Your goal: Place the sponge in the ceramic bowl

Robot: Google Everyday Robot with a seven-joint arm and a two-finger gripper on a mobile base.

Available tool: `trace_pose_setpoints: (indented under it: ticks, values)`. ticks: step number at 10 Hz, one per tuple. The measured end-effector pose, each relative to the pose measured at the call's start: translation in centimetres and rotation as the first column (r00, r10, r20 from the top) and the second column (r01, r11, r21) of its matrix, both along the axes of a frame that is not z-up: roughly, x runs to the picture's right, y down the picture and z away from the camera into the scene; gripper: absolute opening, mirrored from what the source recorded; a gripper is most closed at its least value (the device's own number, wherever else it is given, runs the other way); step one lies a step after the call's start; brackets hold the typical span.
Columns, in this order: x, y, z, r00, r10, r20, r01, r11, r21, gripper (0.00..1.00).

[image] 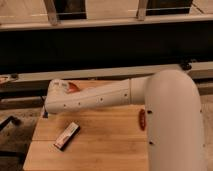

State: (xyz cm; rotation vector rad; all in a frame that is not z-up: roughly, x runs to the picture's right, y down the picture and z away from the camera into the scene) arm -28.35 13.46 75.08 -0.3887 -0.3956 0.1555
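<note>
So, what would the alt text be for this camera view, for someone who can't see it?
A thick white robot arm stretches across a wooden table toward the picture's left, hiding most of an orange-red bowl; its gripper is held above the table's left edge, barely visible. A black-and-white bar lies on the table nearer the camera.

ceramic bowl (73, 88) behind the arm (100, 98), bar (66, 135) before it on the table (110, 146), end effector (45, 113) at the left edge
</note>
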Motion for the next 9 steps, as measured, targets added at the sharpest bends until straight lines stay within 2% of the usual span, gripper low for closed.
trace_pose_setpoints:
  ticks: [6,9]
  values:
    - [0.3,-3.4,-0.9,0.999,0.044,-0.020,-0.042,0.9961,0.077,0.00]
    - [1.9,-5.0,-0.6,0.996,0.082,-0.039,-0.077,0.9915,0.105,0.00]
